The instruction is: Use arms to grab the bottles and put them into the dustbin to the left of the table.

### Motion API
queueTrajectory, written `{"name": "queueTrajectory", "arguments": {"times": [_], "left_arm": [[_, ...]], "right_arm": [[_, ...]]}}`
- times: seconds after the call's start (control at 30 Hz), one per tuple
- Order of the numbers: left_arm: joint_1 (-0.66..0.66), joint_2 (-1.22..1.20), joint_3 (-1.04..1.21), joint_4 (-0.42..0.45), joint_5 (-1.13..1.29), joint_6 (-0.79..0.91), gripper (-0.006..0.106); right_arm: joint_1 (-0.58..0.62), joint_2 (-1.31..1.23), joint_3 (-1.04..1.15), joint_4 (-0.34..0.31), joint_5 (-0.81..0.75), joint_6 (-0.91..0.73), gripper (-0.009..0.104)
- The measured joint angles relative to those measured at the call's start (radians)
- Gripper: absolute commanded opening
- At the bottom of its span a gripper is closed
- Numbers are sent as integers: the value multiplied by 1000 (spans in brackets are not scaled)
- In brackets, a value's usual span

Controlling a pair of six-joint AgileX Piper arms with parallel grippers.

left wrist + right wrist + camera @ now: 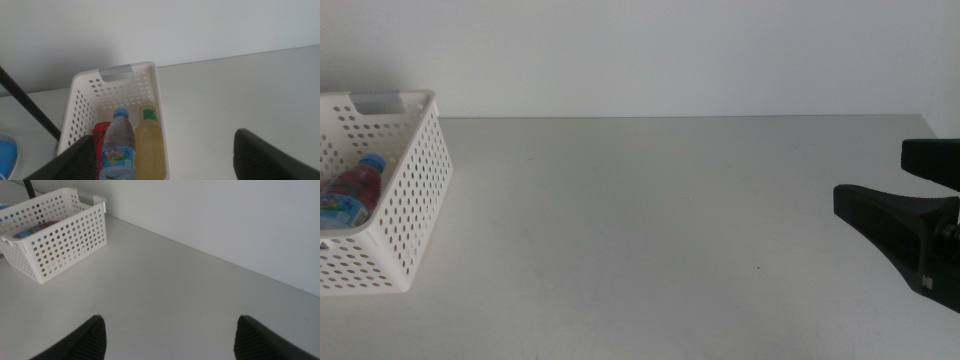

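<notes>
The white perforated dustbin (415, 180) stands at the table's far left. In the left wrist view the dustbin (150, 75) holds three things lying side by side: a red soda can (101, 135), a clear blue-capped water bottle (119, 145) and a yellowish tea bottle (149, 147). My left gripper (165, 147) hangs open above the dustbin and holds nothing. From the middle view only the water bottle (358, 182) shows inside. My right gripper (875, 175) is open and empty at the table's right edge, far from the dustbin (60, 235).
The off-white table (650, 230) runs from the dustbin to the right gripper, with a white wall behind it. A thin black rod (30, 110) and a blue object (6, 155) lie beyond the dustbin's outer side.
</notes>
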Motion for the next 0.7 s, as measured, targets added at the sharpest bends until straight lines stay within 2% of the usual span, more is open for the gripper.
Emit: {"name": "queueTrajectory", "arguments": {"times": [0.17,0.33,0.53,0.7], "left_arm": [[0,0,0,0,0,0,93],[0,-22,35,0,-22,0,93],[0,-181,219,-4,-138,-1,93],[0,-368,415,4,-241,-1,93]], "right_arm": [[-90,-65,26,0,-1,0,65],[-296,-203,116,0,-6,0,65],[-470,-410,297,0,-7,0,65],[-567,-608,450,0,-7,0,65]]}}
